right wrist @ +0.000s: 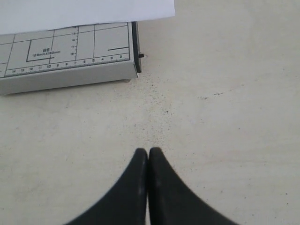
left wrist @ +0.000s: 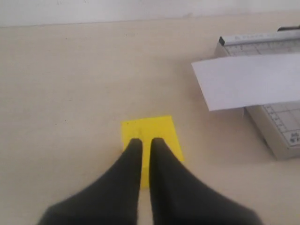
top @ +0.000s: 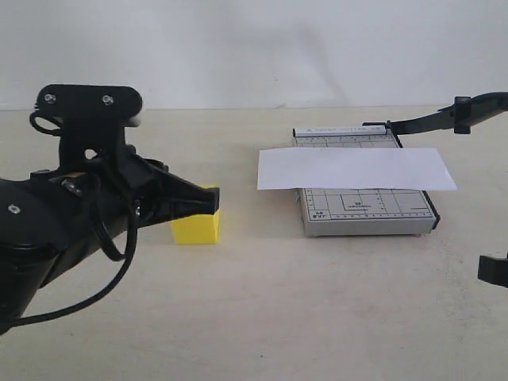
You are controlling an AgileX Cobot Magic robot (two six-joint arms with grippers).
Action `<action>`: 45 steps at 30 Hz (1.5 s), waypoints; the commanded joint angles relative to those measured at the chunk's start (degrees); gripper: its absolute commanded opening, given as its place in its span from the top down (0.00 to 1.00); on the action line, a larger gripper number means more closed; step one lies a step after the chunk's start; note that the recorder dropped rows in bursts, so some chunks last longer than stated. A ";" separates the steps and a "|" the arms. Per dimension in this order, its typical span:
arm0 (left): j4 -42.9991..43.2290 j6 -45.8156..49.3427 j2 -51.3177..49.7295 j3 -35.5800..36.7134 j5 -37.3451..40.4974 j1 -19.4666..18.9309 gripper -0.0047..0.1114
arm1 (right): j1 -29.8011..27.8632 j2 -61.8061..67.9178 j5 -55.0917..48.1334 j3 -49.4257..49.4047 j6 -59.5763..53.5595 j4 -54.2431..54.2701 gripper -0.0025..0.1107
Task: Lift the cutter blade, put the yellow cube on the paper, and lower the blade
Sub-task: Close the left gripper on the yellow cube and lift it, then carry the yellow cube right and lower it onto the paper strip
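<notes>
The yellow cube sits on the table, left of the grey gridded board. My left gripper hovers over the cube's top, its fingers almost together with a thin slit between them and nothing held. The white paper lies across the board, overhanging both sides. The cutter blade stands raised from its hinge at the board's far corner, handle end up at the right. My right gripper is shut and empty over bare table, near the board's front right corner.
The board's front edge lies just beyond my right fingertips. A pale wall closes off the back of the table. Cables loop under my left arm.
</notes>
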State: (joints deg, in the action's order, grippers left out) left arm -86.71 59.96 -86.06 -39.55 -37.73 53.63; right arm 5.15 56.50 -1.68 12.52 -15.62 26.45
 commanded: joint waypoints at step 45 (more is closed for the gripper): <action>8.17 3.81 -32.61 -21.76 13.29 -13.69 0.68 | 0.06 0.18 0.30 0.13 0.77 0.03 0.98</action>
State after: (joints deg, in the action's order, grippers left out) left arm -78.70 61.52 -118.87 -61.12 -25.88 40.04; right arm 5.15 56.50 -1.84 12.52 -14.76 26.45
